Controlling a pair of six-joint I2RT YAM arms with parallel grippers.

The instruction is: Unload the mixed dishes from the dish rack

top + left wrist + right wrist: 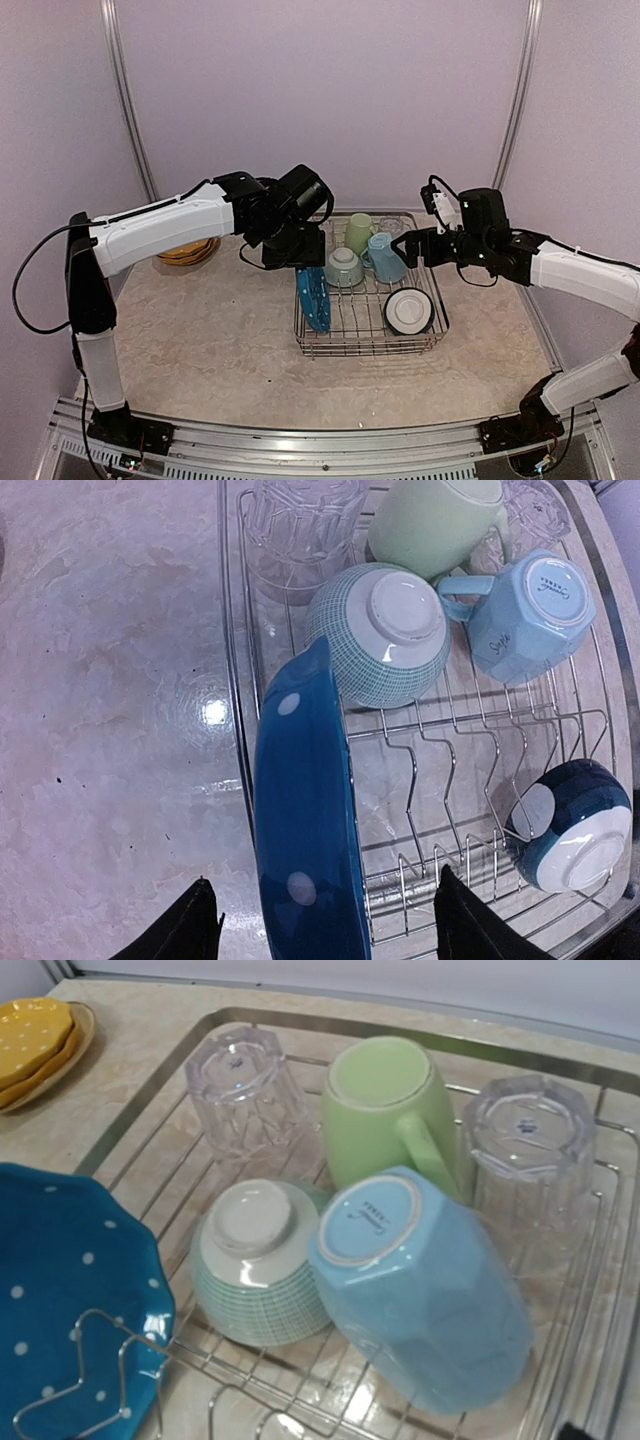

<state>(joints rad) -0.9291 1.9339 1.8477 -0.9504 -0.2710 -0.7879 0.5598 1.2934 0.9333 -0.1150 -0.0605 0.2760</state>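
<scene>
Dish rack (372, 347) sits on the worktop (220, 340) a little toward 2 o'clock from its middle, with several dishes loaded. A blue white-dotted plate (305, 830) stands on edge in the dividers along the rack's 9 o'clock side. The left end effector (322, 880) hangs over that plate with its fingers (200, 920) spread, one on each side of the rim and neither touching it, so it is released and grasps nothing. At the rack's 12 o'clock end a pale green mug (359, 233) lies upside down, with a clear glass (243, 1090) on one side of it and a second clear glass (525, 1150) on the other. A light blue mug (385, 258) rests tilted just at 5 o'clock of the green one, touching an upturned check-patterned bowl (343, 268) beside it. A dark blue and white bowl (408, 310) leans on its side in the 4 o'clock corner. The right end effector (412, 248) hovers at the rack's 2 o'clock edge, near the light blue mug, jaws wide and empty. Yellow plates (187, 250) are stacked on the worktop well out at 10 o'clock from the rack.
</scene>
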